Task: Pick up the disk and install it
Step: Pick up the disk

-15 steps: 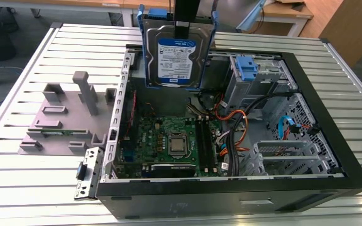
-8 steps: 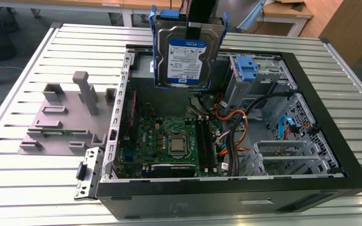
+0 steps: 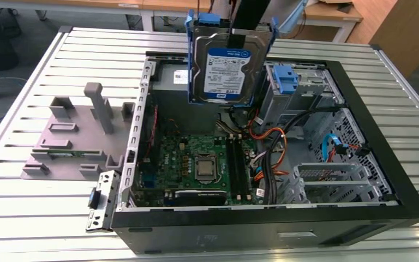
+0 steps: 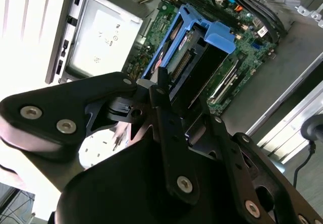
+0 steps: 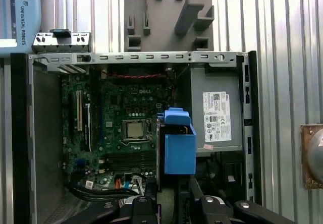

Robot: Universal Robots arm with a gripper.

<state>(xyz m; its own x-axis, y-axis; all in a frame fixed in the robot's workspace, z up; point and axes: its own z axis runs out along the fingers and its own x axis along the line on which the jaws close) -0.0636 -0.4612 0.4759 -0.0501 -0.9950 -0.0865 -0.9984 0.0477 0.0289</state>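
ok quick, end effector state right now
end effector: closed, holding the disk upright above the open computer case

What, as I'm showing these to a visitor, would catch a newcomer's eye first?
The disk, upright in its blue frame, hangs in the gripper above the open computer case. Inside lies the green circuit board, and a grey plastic stand sits on the table at the exterior view's left.

Silver disk [image 3: 231,71], blue carrier rails [image 3: 211,21]
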